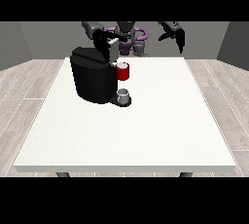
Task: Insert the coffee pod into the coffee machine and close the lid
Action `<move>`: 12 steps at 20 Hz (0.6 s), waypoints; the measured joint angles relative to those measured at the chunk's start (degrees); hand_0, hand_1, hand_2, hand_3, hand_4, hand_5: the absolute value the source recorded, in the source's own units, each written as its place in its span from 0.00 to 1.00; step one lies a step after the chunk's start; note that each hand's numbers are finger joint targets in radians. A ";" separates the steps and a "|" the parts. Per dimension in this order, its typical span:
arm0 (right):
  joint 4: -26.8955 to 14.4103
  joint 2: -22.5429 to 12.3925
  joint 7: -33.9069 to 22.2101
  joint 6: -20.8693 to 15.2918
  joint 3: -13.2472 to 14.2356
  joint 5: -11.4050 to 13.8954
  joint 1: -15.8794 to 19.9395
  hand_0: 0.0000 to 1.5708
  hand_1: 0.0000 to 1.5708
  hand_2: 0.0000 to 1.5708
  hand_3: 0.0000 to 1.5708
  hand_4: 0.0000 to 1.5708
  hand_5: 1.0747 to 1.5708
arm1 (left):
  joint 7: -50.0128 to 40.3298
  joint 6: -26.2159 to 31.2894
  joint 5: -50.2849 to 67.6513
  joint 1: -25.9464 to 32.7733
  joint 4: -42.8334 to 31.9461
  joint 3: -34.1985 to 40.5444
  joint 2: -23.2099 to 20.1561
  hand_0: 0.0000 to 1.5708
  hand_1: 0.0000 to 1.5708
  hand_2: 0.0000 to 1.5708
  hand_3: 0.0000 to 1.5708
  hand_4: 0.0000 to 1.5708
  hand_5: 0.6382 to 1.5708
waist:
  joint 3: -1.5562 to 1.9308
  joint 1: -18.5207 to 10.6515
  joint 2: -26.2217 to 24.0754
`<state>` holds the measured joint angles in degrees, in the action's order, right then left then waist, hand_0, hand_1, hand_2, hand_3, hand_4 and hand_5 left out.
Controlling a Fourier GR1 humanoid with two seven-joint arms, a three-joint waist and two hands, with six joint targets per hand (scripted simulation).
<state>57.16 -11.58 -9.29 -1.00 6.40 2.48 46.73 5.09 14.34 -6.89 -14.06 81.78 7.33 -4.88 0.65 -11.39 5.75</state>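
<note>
The black coffee machine (92,79) stands on the left half of the white table (160,121). Its red pod holder (123,73) juts out at the front, with a pale round top showing in it that may be the coffee pod. The grey lid (113,48) is tilted up above the holder. The hand at the view's left (101,43) is at the machine's top right, next to the lid, with its fingers pointing down. The hand at the view's right (175,34) hangs in the air beyond the table's far edge, fingers relaxed and holding nothing.
A small grey cup (124,95) sits on the machine's base under the holder. The robot's torso (127,35) is behind the table's far edge. Grey walls and wooden floor surround the table.
</note>
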 measured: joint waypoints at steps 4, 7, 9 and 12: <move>0.48 -0.92 -2.14 -1.39 -0.59 1.92 1.00 0.00 0.00 0.00 0.00 0.06 1.00 | 0.02 0.12 -0.04 -0.87 -0.01 -0.68 0.38 0.00 0.00 0.00 0.00 0.25 1.00 | 0.26 -1.09 0.60; 1.00 -2.53 -4.27 -1.89 -1.15 3.84 2.67 0.00 0.00 0.00 0.00 0.14 1.00 | 0.86 0.17 -0.16 -1.78 -0.34 -1.12 0.65 0.00 0.00 0.00 0.00 0.28 1.00 | 0.45 -2.40 1.84; 1.47 -3.48 -5.66 -2.16 -1.34 4.85 3.40 0.00 0.00 0.00 0.00 0.17 1.00 | 1.12 0.46 -0.11 -2.12 -0.64 -1.24 0.56 0.00 0.00 0.00 0.00 0.25 1.00 | 0.60 -3.29 2.41; 2.78 -4.83 -9.59 -2.51 -1.29 5.96 4.16 0.00 0.00 0.00 0.00 0.10 1.00 | 1.15 0.99 0.03 -3.71 -0.66 -1.58 0.41 0.00 0.00 0.00 0.00 0.27 1.00 | 0.89 -4.73 3.26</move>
<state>59.93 -16.41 -18.88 -3.50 5.11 8.44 50.89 6.24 15.33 -6.86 -17.78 81.12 5.74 -4.47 1.54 -16.13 9.01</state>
